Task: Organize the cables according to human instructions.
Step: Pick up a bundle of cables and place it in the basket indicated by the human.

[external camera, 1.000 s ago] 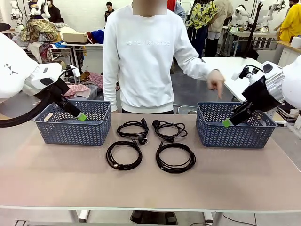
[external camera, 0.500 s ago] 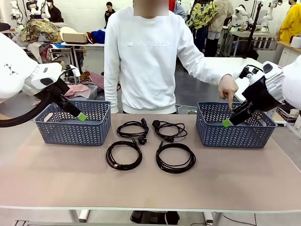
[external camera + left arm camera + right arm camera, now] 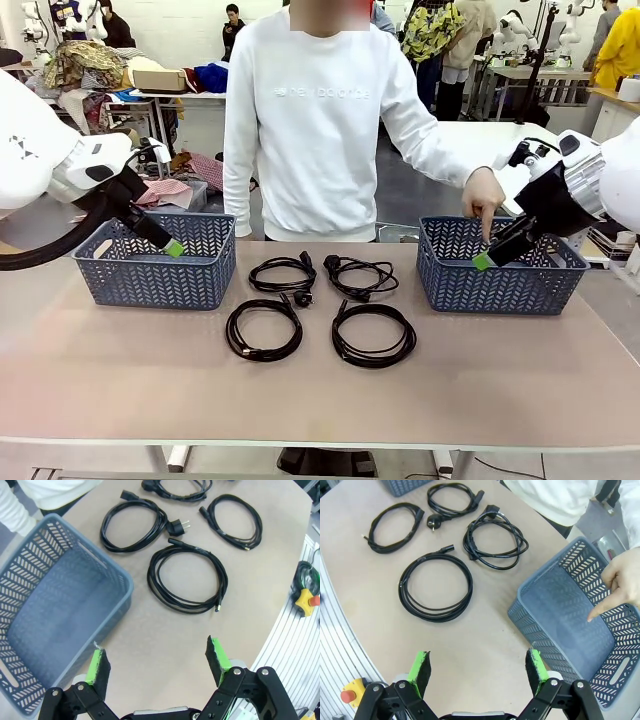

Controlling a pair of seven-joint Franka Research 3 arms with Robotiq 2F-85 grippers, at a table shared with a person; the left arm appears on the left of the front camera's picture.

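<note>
Looked like a robotics lab or data-collection workshop, not a home. Front view: two white robot arms, left arm [image 3: 40, 150] at 9 o'clock and right arm [image 3: 610, 180] at 3, flanked a plain worktable [image 3: 320, 400]. Wrist views: alu. profile rail [image 3: 290, 645] along the table edge w/ a yellow e-stop box [image 3: 305, 599], red button on it. Bkgd at 10-11 o'clock: bench w/ a clothes pile [image 3: 85, 62] and a cardboard box [image 3: 160, 78]. At 1-2 o'clock: another white table [image 3: 480, 135] and ppl standing about, e.g. a person in yellow [image 3: 622, 45]. Bare grey floor [image 3: 400, 195], white wall [image 3: 180, 25].
</note>
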